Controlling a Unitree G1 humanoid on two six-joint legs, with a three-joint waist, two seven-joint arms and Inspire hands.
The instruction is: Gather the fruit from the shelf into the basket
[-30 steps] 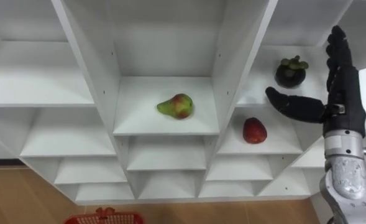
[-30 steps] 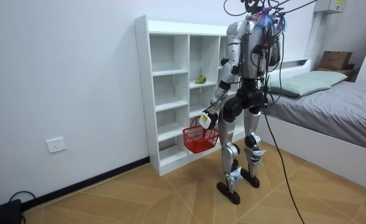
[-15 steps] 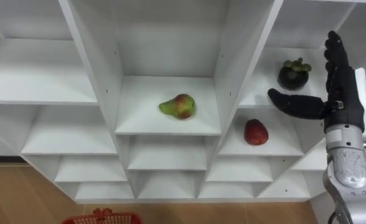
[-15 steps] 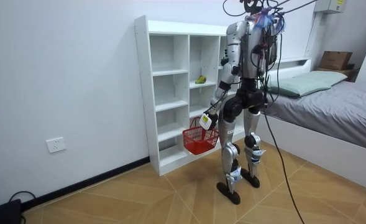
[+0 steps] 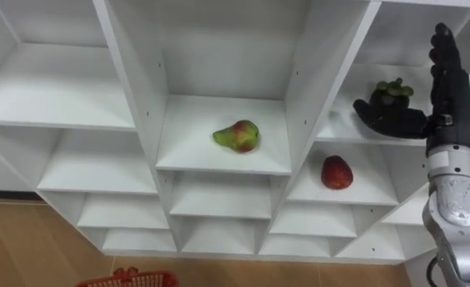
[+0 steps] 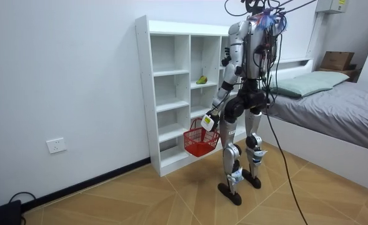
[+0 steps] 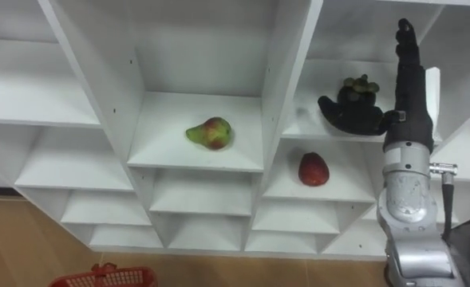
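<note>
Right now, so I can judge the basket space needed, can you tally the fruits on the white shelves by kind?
Green-and-red pear: 1
Red rounded fruit, apple-like: 1
Dark purple mangosteen: 1
Total: 3

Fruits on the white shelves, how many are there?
3. A pear in the middle column, a red fruit in the right column, and a dark mangosteen one shelf above it, partly behind the thumb of the right hand. The red basket hides its inside.
</note>
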